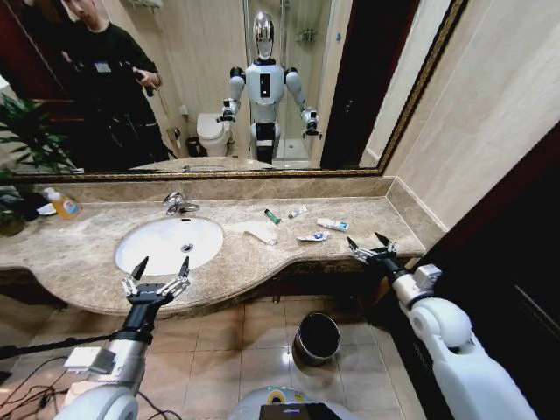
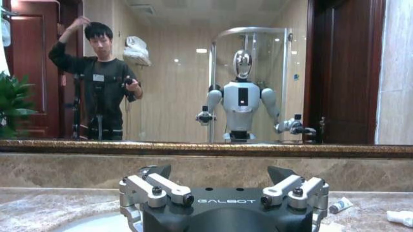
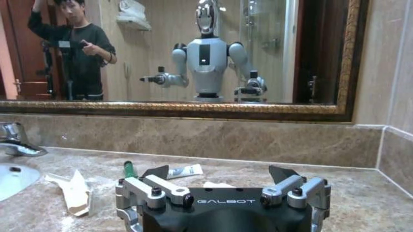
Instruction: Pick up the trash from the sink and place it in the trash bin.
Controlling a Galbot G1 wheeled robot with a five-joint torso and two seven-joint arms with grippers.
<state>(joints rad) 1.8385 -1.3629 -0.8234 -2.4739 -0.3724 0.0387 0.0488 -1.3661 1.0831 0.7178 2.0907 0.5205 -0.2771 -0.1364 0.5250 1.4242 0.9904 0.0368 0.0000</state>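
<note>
the round shiny metal trash bin (image 1: pixel 317 338) stood on the floor tiles, dark inside. above, the left gripper (image 1: pixel 158 271) and right gripper (image 1: pixel 370 247) hovered spread and empty at the beige marble counter (image 1: pixel 79 254) edge. the right wrist view showed crumpled white paper (image 3: pixel 72 189) and a green tube (image 3: pixel 129 168) beside the white oval sink (image 1: pixel 168 244).

Gilt-framed mirror (image 1: pixel 219 87) (beige-tiled walls around) above tan floor tiles (image 1: pixel 254 350).

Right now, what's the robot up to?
Left gripper open at sink front. Right gripper open beside the trash on the counter. Trash bin below, unblocked.
</note>
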